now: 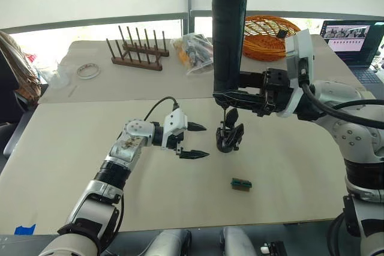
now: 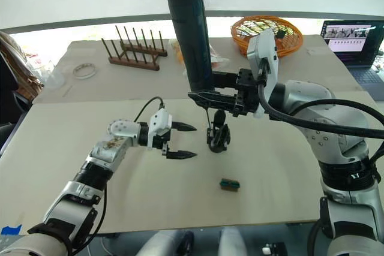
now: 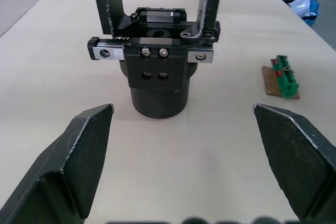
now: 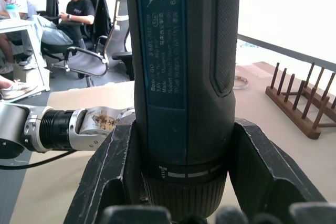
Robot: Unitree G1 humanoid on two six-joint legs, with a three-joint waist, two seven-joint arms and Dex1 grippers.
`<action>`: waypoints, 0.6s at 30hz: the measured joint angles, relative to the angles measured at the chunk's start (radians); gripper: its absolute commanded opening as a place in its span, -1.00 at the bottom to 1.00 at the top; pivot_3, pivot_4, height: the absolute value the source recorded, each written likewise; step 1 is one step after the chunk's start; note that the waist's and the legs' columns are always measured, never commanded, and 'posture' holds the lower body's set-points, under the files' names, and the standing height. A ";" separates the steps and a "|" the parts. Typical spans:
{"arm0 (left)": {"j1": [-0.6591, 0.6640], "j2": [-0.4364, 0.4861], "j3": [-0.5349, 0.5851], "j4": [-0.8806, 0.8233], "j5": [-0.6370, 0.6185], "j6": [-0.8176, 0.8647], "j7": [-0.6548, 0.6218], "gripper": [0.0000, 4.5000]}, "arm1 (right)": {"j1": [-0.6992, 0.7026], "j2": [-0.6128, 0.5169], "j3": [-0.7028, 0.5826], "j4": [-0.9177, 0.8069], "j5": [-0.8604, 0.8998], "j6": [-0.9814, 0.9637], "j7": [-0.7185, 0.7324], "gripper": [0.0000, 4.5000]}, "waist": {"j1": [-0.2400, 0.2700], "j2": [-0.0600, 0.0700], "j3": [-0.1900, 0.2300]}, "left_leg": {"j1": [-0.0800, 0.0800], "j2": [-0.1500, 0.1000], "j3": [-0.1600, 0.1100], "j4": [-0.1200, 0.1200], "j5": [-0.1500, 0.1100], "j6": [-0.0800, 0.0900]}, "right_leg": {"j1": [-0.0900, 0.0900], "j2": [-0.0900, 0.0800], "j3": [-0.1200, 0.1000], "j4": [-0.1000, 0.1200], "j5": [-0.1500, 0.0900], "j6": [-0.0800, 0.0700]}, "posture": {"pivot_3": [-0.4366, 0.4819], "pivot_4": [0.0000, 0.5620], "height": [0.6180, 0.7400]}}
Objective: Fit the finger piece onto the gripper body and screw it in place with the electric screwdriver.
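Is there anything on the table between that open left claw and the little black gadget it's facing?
Nothing visible. Bare table lies between the left gripper, jaws open, and the gripper body. The small green part lies off to one side.

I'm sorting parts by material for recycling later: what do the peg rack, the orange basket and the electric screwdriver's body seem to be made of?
The peg rack looks like dark-stained wood: brown base rails and thin upright dowels. The orange basket seems woven from cord or plastic strands, going by its open, wiry weave; which one is unclear. The electric screwdriver looks like matte dark plastic with a finely textured grip panel, possibly rubber.
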 measured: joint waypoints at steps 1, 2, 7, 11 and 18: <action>0.000 -0.004 0.000 0.007 0.004 -0.009 0.001 1.00 | -0.002 0.003 0.000 0.005 -0.005 0.000 0.005 -0.15 | 0.000 0.000 0.000 | 0.000 0.000 0.000 0.000 0.000 0.000 | 0.000 0.000 0.000 0.000 0.000 0.000 | -0.05 -0.47 1.00; -0.004 -0.012 0.000 0.026 0.008 -0.020 0.002 1.00 | -0.005 0.007 0.000 0.014 -0.014 0.000 0.015 -0.15 | 0.000 0.000 0.000 | 0.000 0.000 0.000 0.000 0.000 0.000 | 0.000 0.000 0.000 0.000 0.000 0.000 | -0.05 -0.47 1.00; -0.029 -0.032 0.000 0.085 0.028 -0.060 0.008 1.00 | -0.007 0.028 0.000 0.017 -0.043 0.010 0.029 -0.15 | 0.001 0.000 0.000 | -0.001 0.000 0.000 0.001 0.000 0.000 | -0.001 0.000 0.000 0.000 0.000 0.000 | -0.05 -0.47 1.00; -0.035 -0.048 0.000 0.110 0.046 -0.085 0.009 1.00 | -0.007 0.034 0.000 0.017 -0.050 0.022 0.039 -0.15 | 0.000 0.000 0.000 | -0.001 0.000 0.000 0.001 0.000 0.000 | -0.001 0.000 0.000 0.000 0.000 0.000 | -0.05 -0.47 1.00; -0.035 -0.056 0.000 0.114 0.048 -0.105 0.007 1.00 | -0.002 0.034 0.000 0.016 -0.073 0.029 0.059 -0.15 | 0.000 0.000 0.000 | -0.001 0.000 0.000 0.001 0.000 0.000 | -0.001 0.000 0.000 0.001 0.000 0.000 | -0.05 -0.47 1.00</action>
